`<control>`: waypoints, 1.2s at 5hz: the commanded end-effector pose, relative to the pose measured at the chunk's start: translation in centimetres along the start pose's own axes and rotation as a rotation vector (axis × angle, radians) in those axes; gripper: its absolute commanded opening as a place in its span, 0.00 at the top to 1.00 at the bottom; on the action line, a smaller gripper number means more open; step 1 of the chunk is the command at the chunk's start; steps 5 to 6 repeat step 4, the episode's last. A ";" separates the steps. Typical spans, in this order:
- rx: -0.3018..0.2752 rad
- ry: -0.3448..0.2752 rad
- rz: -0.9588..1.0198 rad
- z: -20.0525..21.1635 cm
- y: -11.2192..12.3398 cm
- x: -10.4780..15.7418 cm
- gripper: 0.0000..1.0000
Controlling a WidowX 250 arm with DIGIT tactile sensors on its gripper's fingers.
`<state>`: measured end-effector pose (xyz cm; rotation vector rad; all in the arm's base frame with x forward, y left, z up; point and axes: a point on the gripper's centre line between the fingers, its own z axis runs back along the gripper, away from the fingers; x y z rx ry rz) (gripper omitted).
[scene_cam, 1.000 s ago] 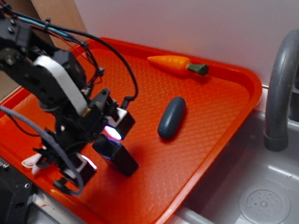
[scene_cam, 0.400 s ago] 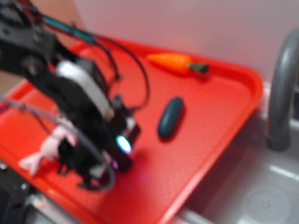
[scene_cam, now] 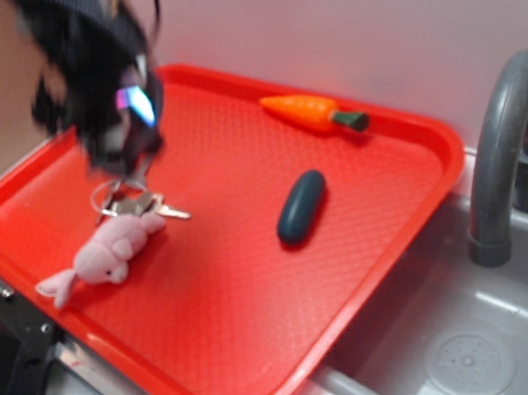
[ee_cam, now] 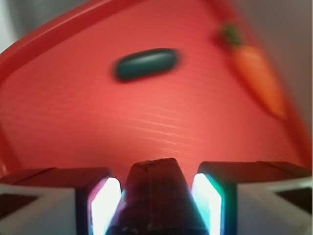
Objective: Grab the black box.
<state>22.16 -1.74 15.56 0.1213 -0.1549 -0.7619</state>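
From my remote seat, the big change is height: a second ago the tool [scene_cam: 114, 127] was down at the near-left part of the tray with the small glossy black rectangular box [ee_cam: 154, 196] standing on the surface between its pads, and now the arm has swung up and back toward the far-left corner, leaving that spot bare. I read that as the box having come away with the tool, so the grab looks essentially done. The wrist view confirms what the outside camera cannot: the dark block sits squeezed between the two lit white pads [ee_cam: 105, 203], its top edge poking forward, so the tool is clamped on it, with the tray floor well below. In the exterior view the tool is a dark motion-blurred mass with a bluish glow, and I cannot pick the box out of it there. What that view does give me is the layout: the ribbed red plastic tray [scene_cam: 260, 364] on the tabletop beside a grey sink [scene_cam: 499, 343], a pink plush toy [scene_cam: 103, 255] lying with a bunch of metal keys [scene_cam: 135, 206] touching its upper end, a dark blue-grey capsule-shaped object [scene_cam: 301, 207] near the middle, and an orange toy carrot with a green top [scene_cam: 313, 113] by the far rim. The wrist camera catches only the capsule and carrot, both blurred. My one worry is the glossy box slipping during fast motion.
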 end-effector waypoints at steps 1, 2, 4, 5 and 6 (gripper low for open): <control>0.096 0.109 0.500 6.1 6.2 -3.1 1.00; 0.120 0.117 0.732 5.9 5.0 -2.7 1.00; 0.045 0.124 0.733 4.9 4.2 -2.7 1.00; 0.045 0.124 0.733 4.9 4.2 -2.7 1.00; 0.045 0.124 0.733 4.9 4.2 -2.7 1.00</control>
